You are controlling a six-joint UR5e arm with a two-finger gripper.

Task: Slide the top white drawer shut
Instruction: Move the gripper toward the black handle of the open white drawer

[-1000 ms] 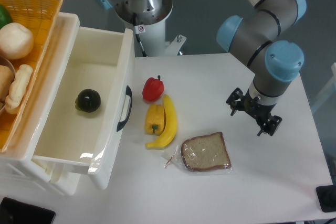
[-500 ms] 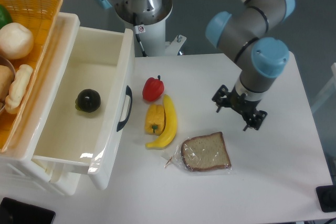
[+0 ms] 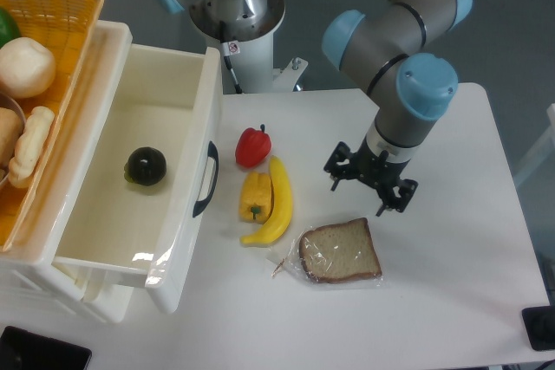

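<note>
Since a second ago the arm has swung a little leftward over the bench, and the pincer that was near the right edge now hangs right of the middle of the bench, behind the slice of bread in its clear wrap. Nothing else has shifted. The pincer's fingers stand apart with nothing between them, a fairly wide gap, though from this high angle the exact opening is hard to judge.

The only label in sight is a small red-and-white sticker on the robot base at the back edge of the bench; its print is too small to read.

The top white drawer sticks far out of the cabinet at the left edge of the bench, fully open. It is deep, glossy white plastic, with a dark curved handle on the front wall facing the bench's middle. A dark round fruit lies on its floor. A yellow woven basket with pale food in it sits on top of the cabinet.

Just beside the drawer front lie a red pepper, a yellow pepper and a banana, the last two touching.
</note>
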